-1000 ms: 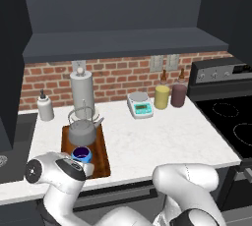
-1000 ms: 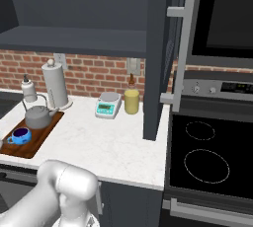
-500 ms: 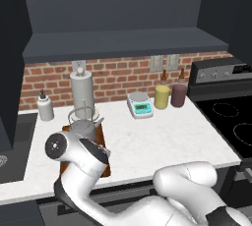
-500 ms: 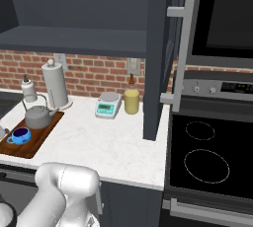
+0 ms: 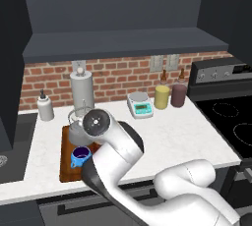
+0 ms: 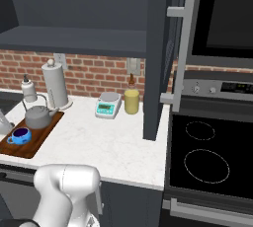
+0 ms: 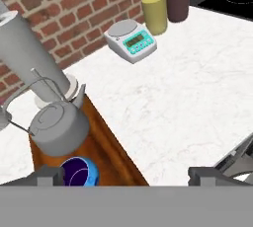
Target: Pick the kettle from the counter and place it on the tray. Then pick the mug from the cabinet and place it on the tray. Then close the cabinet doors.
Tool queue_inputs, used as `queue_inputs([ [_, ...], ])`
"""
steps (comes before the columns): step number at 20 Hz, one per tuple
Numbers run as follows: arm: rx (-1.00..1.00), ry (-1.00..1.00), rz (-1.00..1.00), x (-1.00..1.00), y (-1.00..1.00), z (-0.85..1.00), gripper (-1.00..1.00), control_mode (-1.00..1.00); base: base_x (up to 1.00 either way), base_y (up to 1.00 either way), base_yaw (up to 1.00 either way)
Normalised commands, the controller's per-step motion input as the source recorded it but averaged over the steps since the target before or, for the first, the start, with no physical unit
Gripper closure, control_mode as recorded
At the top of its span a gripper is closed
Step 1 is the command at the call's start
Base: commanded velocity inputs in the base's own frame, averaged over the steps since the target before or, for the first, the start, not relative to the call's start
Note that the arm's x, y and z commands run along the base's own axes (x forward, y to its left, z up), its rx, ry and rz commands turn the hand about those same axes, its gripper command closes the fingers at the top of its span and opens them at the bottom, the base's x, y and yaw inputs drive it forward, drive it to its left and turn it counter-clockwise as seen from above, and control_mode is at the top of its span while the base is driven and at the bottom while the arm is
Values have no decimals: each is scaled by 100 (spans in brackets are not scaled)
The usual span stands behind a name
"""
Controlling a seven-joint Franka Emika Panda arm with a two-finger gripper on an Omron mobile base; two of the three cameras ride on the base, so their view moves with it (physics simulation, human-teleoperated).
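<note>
Hand view: kettle and mug both on the tray, jaws spread wide and holding nothing

Hand view looks down over the counter, where the gripper shows its two dark fingertips far apart at the bottom with nothing between them. The tray lies near the counter's left end, its long side running from the front edge toward the brick wall. On it the kettle stands upright at the back end, wire handle arched above it, and the mug sits just in front of the kettle, near the tray's front end. A grey paper-towel cylinder rises behind the kettle, by the wall. Right base view shows a cabinet door standing open, edge-on toward the camera, with its silver bar handle facing the oven side; the cabinet above the counter is open
</note>
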Motion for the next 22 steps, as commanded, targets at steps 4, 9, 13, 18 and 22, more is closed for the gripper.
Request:
queue_inputs([
  [4, 34, 2, 0, -24, -36, 60, -100, -100, 0, 0, 0],
  [9, 20, 0, 0, -22, -26, 55, -100, -100, 0, 0, 0],
  [13, 6, 1, 1, -24, -28, 50, -100, -100, 0, 0, 0],
  [18, 0, 6, -1, -7, -23, 30, -100, -100, 0, 0, 0],
  [22, 0, 3, -4, -8, -16, 23, -100, -100, 0, 0, 0],
])
